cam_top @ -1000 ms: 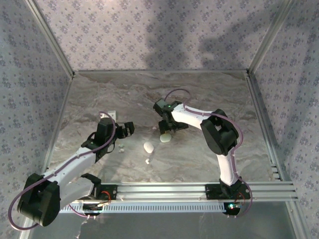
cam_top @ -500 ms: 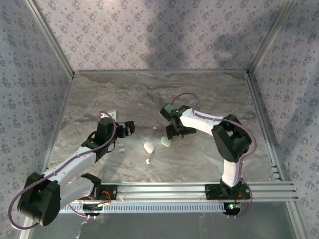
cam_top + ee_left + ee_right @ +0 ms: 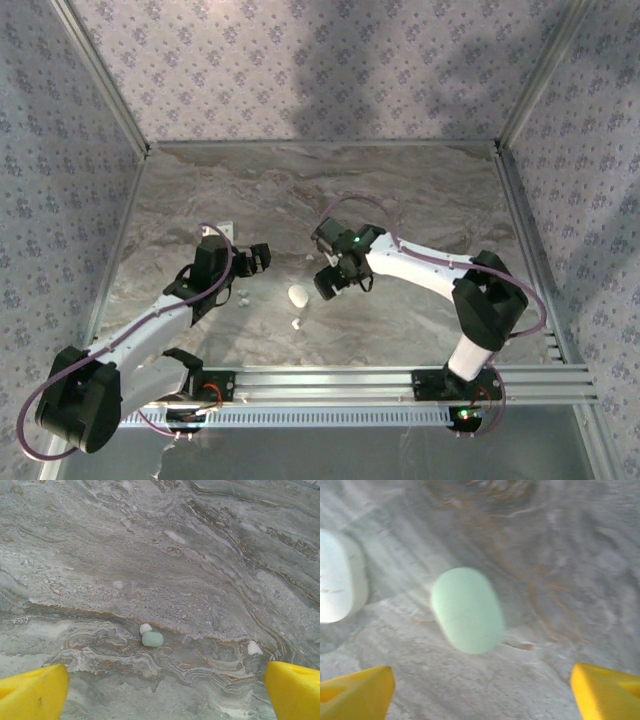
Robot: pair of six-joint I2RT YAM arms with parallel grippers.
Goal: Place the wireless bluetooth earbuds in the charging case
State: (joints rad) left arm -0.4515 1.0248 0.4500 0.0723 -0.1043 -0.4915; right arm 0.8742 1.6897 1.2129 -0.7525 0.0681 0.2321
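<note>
At the table's middle: your right gripper (image 3: 330, 283) hangs directly above the pale green case (image 3: 467, 610), which lies flat on the table (image 3: 420, 190).
Right jaws: apart, with one yellow tip on each side of the case and neither touching it.
White case (image 3: 298, 296): just beside the green one, with a gap between them.
Earbud (image 3: 296, 324): a tiny whitish bit lies loose near the white case, on the side toward the arm bases, and is in no case yet.
Left gripper (image 3: 255, 258): off to the left with its jaws wide apart and nothing between them. The small pale bits (image 3: 152, 639) below it are too small to name.
Step in hand: you look to be lining up a grasp on the green case, before any earbud goes in.
Next move: come down squarely and close across the case's narrow sides. The smooth pebble shape may slip or nudge the white case. No open lid shows, so it probably needs opening first.
</note>
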